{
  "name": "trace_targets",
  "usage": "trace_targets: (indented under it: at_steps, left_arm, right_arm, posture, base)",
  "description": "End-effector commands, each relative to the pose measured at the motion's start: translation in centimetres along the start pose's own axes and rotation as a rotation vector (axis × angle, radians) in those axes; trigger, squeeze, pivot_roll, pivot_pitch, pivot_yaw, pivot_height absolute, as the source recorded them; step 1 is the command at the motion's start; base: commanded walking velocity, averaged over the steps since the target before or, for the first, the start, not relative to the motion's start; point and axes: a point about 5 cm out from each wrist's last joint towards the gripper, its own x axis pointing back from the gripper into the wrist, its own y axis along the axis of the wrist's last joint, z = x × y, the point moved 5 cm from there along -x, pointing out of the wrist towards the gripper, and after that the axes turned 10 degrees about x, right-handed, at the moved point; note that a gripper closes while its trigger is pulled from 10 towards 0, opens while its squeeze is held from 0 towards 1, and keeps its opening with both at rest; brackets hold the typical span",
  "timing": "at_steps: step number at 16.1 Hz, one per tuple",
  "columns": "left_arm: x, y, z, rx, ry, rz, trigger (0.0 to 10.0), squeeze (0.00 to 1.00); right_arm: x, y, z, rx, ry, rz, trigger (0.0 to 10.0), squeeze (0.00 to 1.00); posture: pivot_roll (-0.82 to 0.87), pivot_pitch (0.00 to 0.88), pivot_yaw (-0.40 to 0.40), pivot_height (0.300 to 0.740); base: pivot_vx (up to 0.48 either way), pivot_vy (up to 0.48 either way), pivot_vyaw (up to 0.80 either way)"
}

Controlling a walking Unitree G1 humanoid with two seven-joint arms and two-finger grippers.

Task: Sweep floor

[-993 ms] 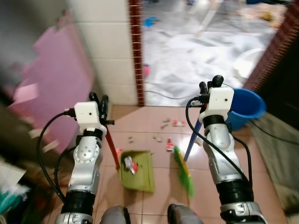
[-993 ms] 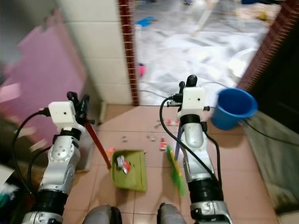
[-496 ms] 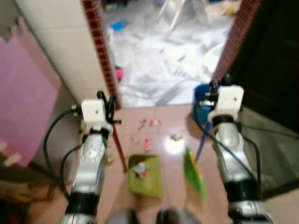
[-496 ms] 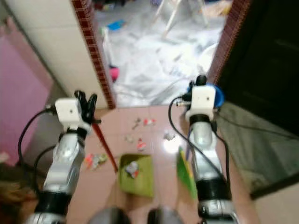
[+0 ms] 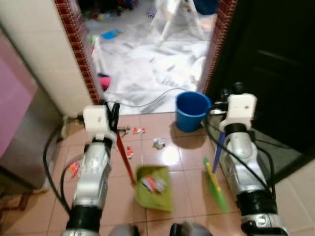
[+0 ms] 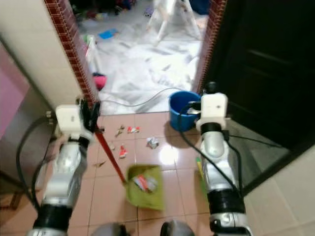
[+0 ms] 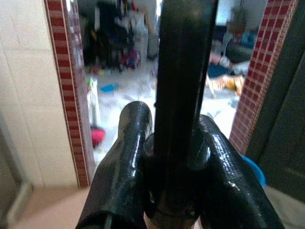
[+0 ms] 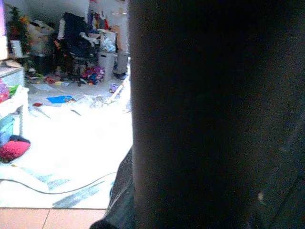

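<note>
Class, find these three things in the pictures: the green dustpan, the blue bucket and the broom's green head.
green dustpan (image 5: 153, 192), left eye view, on its flat tray.
blue bucket (image 5: 191, 114), left eye view, on its front wall.
broom's green head (image 5: 216, 188), left eye view, mid-bristles.

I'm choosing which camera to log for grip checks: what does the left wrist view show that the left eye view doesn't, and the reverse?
Left wrist view: the left gripper's fingers pressed on either side of the dustpan handle. Left eye view: the green dustpan holding litter, the green broom, scraps on the tiles, and the right gripper up by the broom's blue stick. Both: the brick-edged doorway and the blue bucket.
</note>
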Motion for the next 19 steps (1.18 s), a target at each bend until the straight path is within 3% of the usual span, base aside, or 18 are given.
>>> trace_targets:
  at_steps: [1,8,12,16,19]
  left_arm:
    - [-0.7,2.1,-0.4,-0.009,-0.013,-0.073,10.0,0.0]
    - [-1.6,3.7,1.3,-0.004,0.07,-0.125,10.0,0.0]
    - [-1.7,3.6,2.0,-0.024,0.082,-0.119,10.0,0.0]
    - [-1.3,-1.0,1.7,-0.067,0.014,0.049,10.0,0.0]
    - [-1.0,-2.3,1.1,-0.041,-0.01,0.088,10.0,0.0]
  right_arm:
    - [-0.4,1.1,-0.2,-0.019,-0.014,-0.038,10.0,0.0]
    - [-0.4,0.9,-0.3,-0.008,-0.005,-0.035,10.0,0.0]
    - [-0.1,0.5,-0.2,0.002,-0.002,-0.02,10.0,0.0]
    - [-0.2,-2.0,-1.4,0.127,-0.04,0.114,10.0,0.0]
    - [0.2,-3.5,-1.7,0.134,-0.038,0.189,10.0,0.0]
  posture:
    - [-0.06,0.0,0.06,0.74]
    - [-0.06,0.0,0.055,0.74]
    - [-0.07,0.0,0.056,0.74]
    - [-0.08,0.0,0.063,0.74]
    - [-0.09,0.0,0.066,0.74]
  base:
    - [0.0,0.0,0.0]
    - [0.0,0.0,0.0]
    - [0.0,0.0,0.0]
    - [0.0,0.0,0.0]
    - [0.0,0.0,0.0]
